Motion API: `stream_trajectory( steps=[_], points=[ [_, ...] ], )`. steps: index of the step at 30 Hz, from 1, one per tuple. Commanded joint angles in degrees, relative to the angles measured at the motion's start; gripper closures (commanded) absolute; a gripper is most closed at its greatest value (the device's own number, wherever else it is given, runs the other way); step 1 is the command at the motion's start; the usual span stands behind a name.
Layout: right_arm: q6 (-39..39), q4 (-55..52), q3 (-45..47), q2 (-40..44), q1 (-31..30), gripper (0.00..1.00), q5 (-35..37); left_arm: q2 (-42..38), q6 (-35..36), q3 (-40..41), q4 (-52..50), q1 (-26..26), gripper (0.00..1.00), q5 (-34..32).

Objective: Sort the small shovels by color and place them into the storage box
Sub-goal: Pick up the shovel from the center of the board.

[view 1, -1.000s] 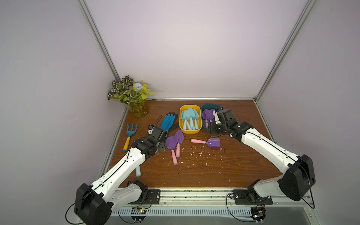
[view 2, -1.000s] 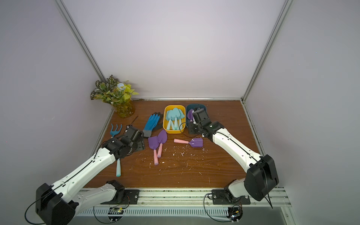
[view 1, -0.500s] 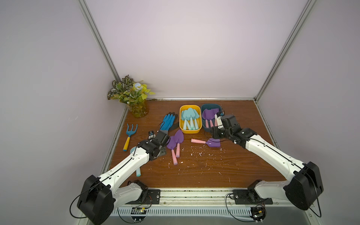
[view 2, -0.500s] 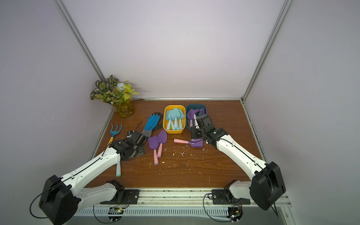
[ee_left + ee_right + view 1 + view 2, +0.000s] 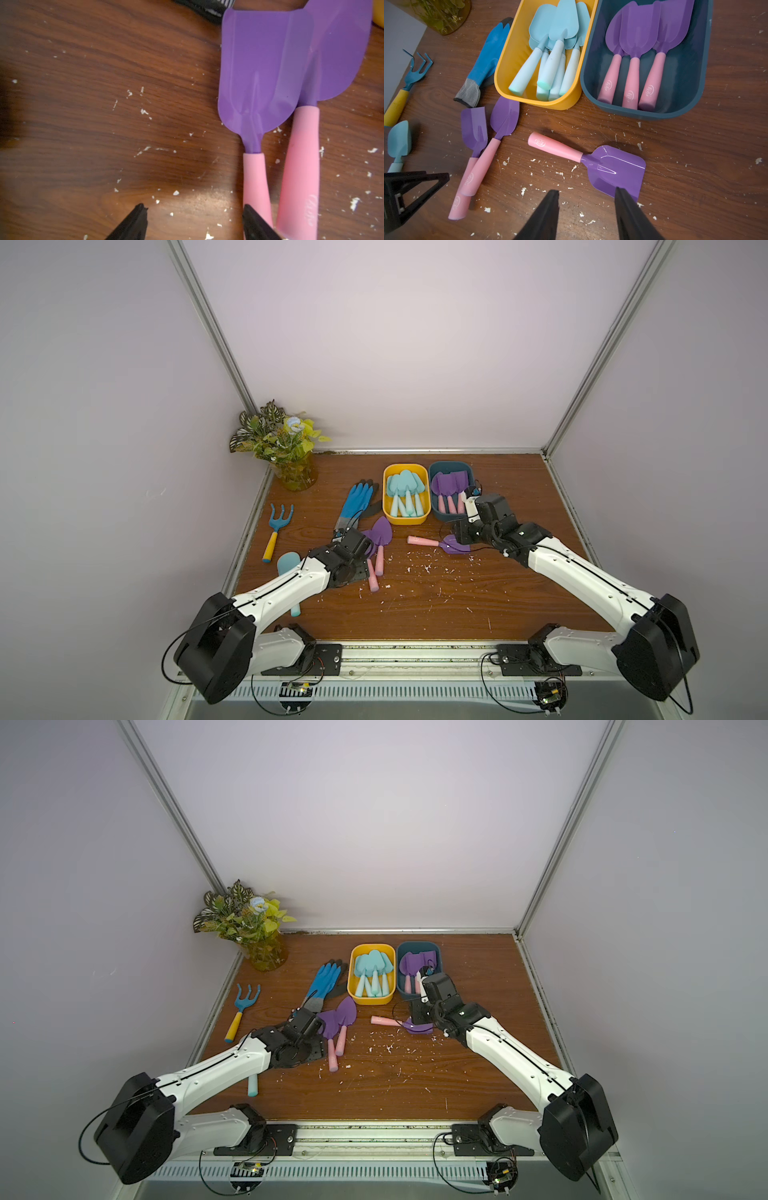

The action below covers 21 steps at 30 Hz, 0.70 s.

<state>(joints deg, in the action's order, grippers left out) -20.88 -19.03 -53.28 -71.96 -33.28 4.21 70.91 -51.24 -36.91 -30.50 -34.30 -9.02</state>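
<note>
Since the navy box (image 5: 654,115) takes purple, left gripper (image 5: 194,207) and right gripper (image 5: 586,191) hang jaws apart, empty, by stray purple shovels (image 5: 614,168).

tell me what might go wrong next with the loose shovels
1. The left end effector stands open beside two overlapping purple shovels; closing could catch both handles or push one away.
2. The right end effector hangs at the blade edge of the lone purple shovel; a grip on the thin blade may slip.
</note>
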Motion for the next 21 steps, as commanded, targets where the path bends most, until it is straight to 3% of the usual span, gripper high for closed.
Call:
stream_trajectory(
  steps=[1, 21],
  points=[
    [1.3, 1.4, -0.6, 1.8, 0.2, 0.5, 0.3, 1.5, -0.2, -1.2, 2.8, -0.6, 0.26, 1.2],
    [1.9, 0.8, -0.2, 2.6, 0.7, 0.5, 0.6, 7.9, 1.3, -3.0, 9.3, -0.5, 0.27, 3.1]
  ],
)
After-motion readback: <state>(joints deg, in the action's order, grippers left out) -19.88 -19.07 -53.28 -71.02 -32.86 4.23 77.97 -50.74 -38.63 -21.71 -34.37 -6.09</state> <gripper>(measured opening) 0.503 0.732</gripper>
